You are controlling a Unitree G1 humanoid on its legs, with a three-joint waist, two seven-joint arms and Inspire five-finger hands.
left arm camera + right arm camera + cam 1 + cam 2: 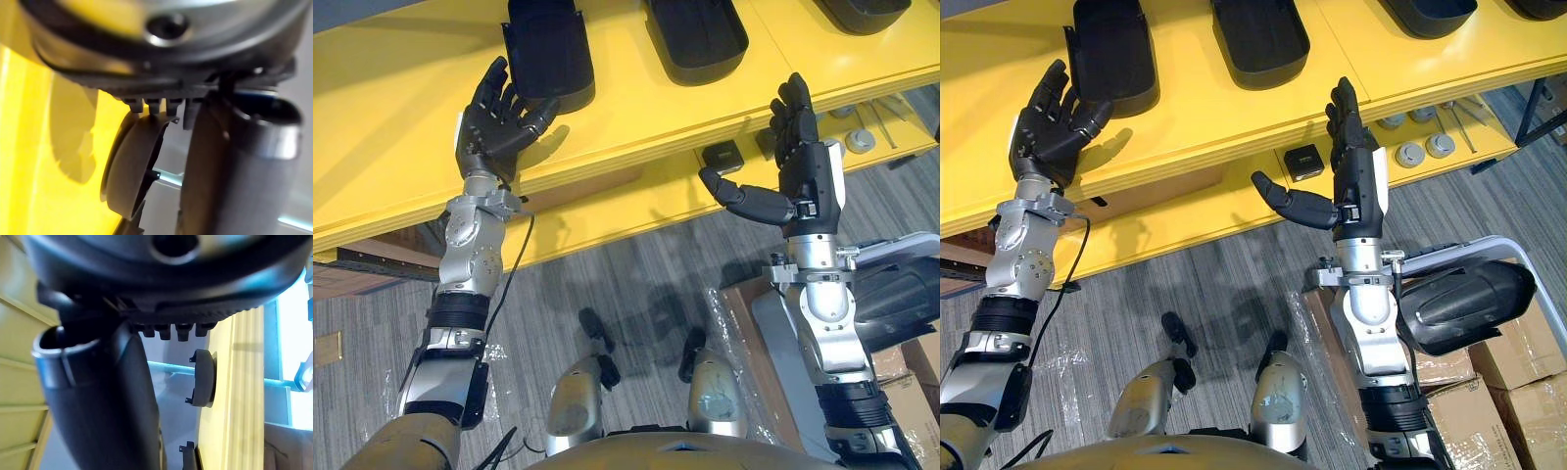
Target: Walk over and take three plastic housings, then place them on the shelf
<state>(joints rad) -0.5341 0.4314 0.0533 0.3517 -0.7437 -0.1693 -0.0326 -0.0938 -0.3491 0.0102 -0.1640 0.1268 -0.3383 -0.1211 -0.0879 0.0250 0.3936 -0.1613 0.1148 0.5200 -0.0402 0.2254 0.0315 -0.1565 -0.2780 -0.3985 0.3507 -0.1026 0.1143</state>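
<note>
The right eye view took in 4 black plastic housings in a row on the top board of the yellow shelf. Housing 1 lay just beyond the left hand's fingers. Housing 2 lay farther back, between the fingers of the 2 hands. Housing 3 lay beyond and to the right of the right hand's fingers. That view also gave the fullest look at a 5th housing, resting in a grey tube frame beside the right forearm, well behind the fingers, over cardboard boxes. On the lower board a small black box sat just left of the right fingers, and round silver parts sat just to their right.

The left wrist view showed a housing edge-on against the yellow board, past the thumb. The right wrist view showed another edge-on, well beyond its own fingers.

The left hand was raised with its palm toward the right hand, fingers spread and barely bent, holding nothing. Its thumb tip was just beside housing 1's near end, and I could not tell if they touched. The right hand stood upright with fingers straight and together and thumb stretched out leftward, also empty.
</note>
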